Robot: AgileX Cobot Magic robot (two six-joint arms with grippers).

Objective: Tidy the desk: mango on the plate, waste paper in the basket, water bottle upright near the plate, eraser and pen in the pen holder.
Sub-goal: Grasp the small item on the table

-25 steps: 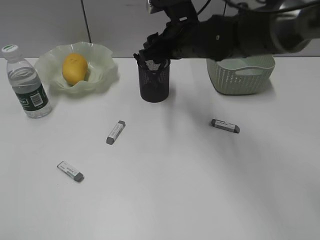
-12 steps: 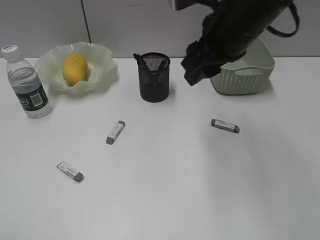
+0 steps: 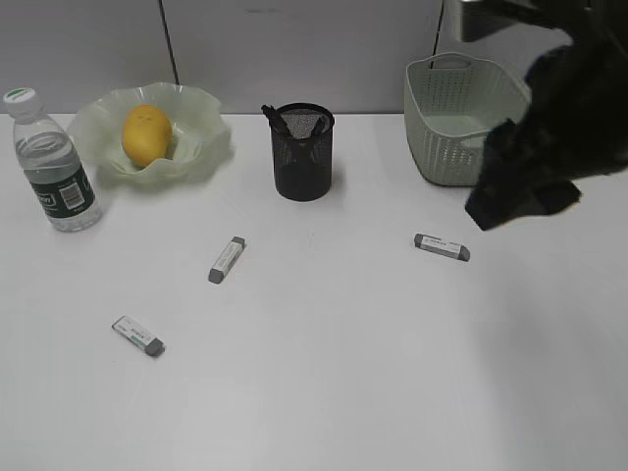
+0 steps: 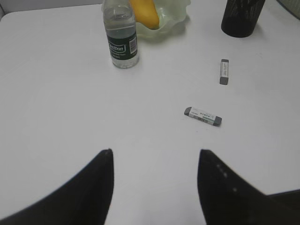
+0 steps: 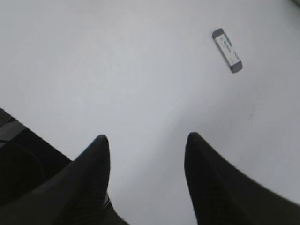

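The mango [image 3: 146, 133] lies in the wavy green plate [image 3: 201, 103]. Left of it the water bottle [image 3: 54, 162] stands upright. A dark pen [image 3: 275, 118] leans inside the black mesh pen holder [image 3: 302, 167]. Three erasers lie flat on the desk [image 3: 324, 392]: one [image 3: 227, 259] at mid left, one [image 3: 138, 336] at the front left, one [image 3: 442, 247] at the right. My right gripper [image 3: 500, 211], blurred, hangs open and empty in front of the basket [image 3: 446, 147], above and right of the right eraser [image 5: 227, 50]. My left gripper [image 4: 155, 152] is open and empty over bare desk. The waste paper is out of view.
The left wrist view shows the bottle [image 4: 121, 35], mango [image 4: 144, 13], plate [image 4: 176, 14], pen holder [image 4: 241, 18] and two erasers [image 4: 224, 71] [image 4: 202, 116] well ahead of the fingers. A grey wall panel [image 3: 294, 49] backs the desk.
My right arm has swung from above the pen holder to the right, and now hangs slightly higher in front of the basket. Nothing on the desk has moved.
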